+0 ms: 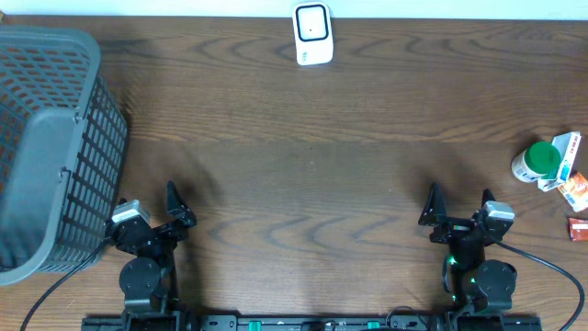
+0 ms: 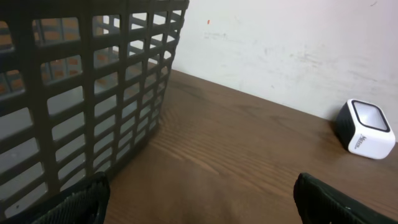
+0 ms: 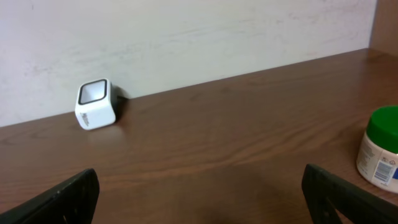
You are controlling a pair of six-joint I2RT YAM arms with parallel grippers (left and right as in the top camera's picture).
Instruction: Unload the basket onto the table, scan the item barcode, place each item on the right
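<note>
The white barcode scanner (image 1: 312, 34) stands at the table's far edge, its dark window facing up; it also shows as the scanner (image 2: 367, 127) in the left wrist view and the scanner (image 3: 95, 104) in the right wrist view. A white jar with a green lid (image 1: 536, 162) lies at the right edge, seen as the jar (image 3: 379, 149) in the right wrist view. My left gripper (image 1: 147, 204) (image 2: 202, 205) rests open at the near left, nothing between its fingers. My right gripper (image 1: 457, 204) (image 3: 202, 202) rests open at the near right, left of the jar.
A large grey mesh basket (image 1: 46, 147) fills the left side, close to my left gripper, its wall (image 2: 81, 93) filling the left part of the left wrist view. A white and red box (image 1: 565, 164), an orange packet (image 1: 577, 191) and a small red item (image 1: 579, 228) lie beside the jar.
</note>
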